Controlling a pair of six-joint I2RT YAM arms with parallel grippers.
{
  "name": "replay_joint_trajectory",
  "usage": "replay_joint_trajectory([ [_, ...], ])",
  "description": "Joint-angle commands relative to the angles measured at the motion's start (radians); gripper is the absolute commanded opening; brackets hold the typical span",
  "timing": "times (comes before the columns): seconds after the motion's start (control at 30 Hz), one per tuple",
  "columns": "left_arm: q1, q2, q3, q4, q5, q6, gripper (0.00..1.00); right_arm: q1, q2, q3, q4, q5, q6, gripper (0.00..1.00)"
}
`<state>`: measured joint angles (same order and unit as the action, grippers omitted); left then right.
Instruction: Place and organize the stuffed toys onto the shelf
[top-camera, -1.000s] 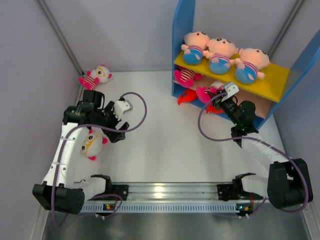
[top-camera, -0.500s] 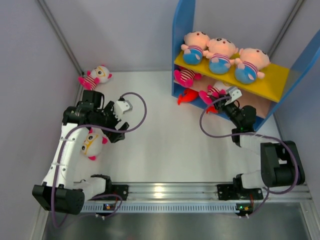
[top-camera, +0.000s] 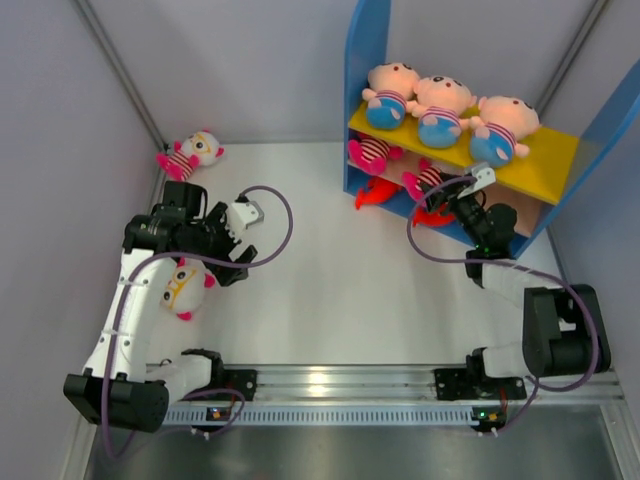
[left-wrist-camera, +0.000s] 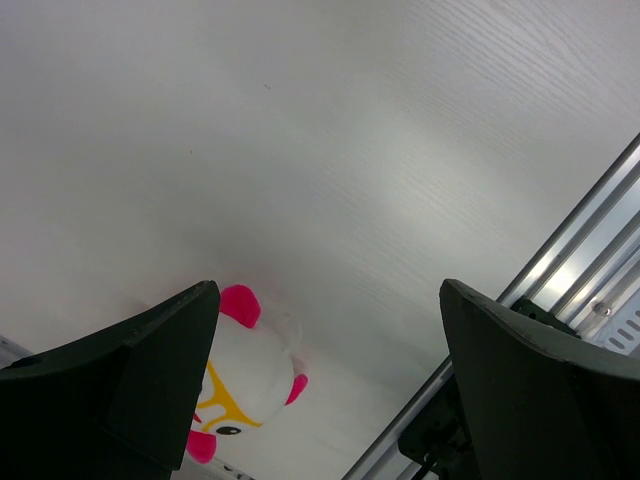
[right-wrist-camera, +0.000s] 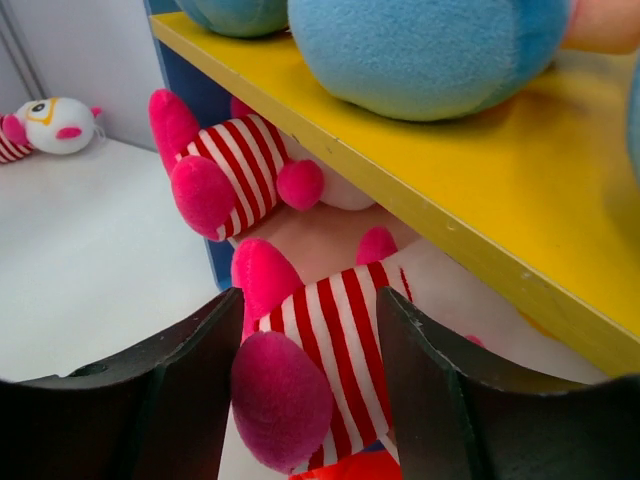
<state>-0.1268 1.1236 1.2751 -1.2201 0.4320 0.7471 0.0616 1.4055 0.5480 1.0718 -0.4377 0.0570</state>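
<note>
Yellow top board (top-camera: 545, 160) of the blue-sided three-tier shelf (top-camera: 362, 60) carries three peach round-headed plush dolls in blue pants (top-camera: 440, 105), so that tier looks finished. On the tan middle board, one pink-eared plush doll with a red-striped body (top-camera: 372, 152) lies at the left. The right gripper (right-wrist-camera: 310, 300) is opening around a second striped doll (right-wrist-camera: 330, 370), letting go of it at that board's front edge. A red fish-shaped plushie (top-camera: 372, 193) lies on the blue base. Two toys are left on the white table (top-camera: 320, 280): a white-faced corner doll (top-camera: 190, 152) far left, and a white-faced near doll (left-wrist-camera: 235, 400) beneath the left gripper (left-wrist-camera: 328, 300), which hangs wide open and empty
</note>
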Motion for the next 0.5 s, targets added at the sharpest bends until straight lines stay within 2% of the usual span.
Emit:
replay_joint_trajectory([
  [0.0,0.003,-0.010,0.010,0.008,0.020,0.009,0.98,-0.014,-0.112,0.012,-0.175,0.103,0.032,0.57],
  [0.13,0.003,-0.007,0.004,0.008,0.036,0.003,0.98,-0.013,-0.191,0.056,-0.424,0.236,0.033,0.61],
  [0.23,0.003,-0.011,-0.003,0.007,0.042,0.008,0.98,-0.013,-0.217,0.075,-0.539,0.289,0.046,0.61],
  [0.47,0.003,-0.015,-0.011,0.007,0.044,0.011,0.98,-0.014,-0.260,0.078,-0.627,0.313,0.144,0.67],
])
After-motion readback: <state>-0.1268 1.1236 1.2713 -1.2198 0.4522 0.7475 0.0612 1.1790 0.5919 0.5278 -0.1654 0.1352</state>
